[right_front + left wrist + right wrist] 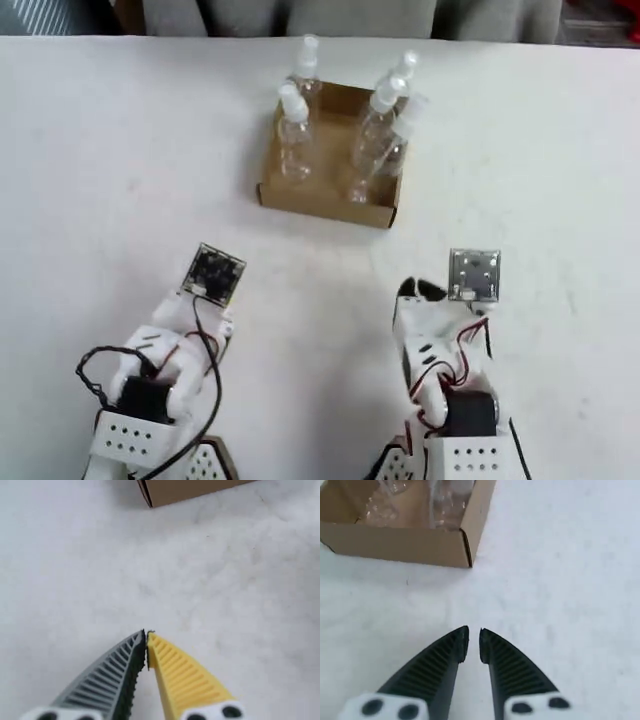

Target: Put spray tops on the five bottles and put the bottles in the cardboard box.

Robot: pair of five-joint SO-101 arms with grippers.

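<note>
Several clear bottles (pixel 294 140) with white spray tops (pixel 292 98) stand upright inside the cardboard box (pixel 325 205) at the middle back of the table. In the right wrist view the box (pixel 400 545) lies ahead with bottle bases (pixel 445 502) inside it. My left gripper (pixel 146 636), with one grey and one yellow finger, is shut on nothing, low over the bare table in front of the box corner (pixel 175 491). My right gripper (pixel 473 641), black-fingered, is shut with only a slit between the tips and holds nothing. Both arms sit near the front edge, well short of the box.
White table (pixel 120 160) stretches wide on both sides of the box. The left arm's base (pixel 135 420) and the right arm's base (pixel 460 440) stand at the front edge with loose cables. Chairs line the far edge.
</note>
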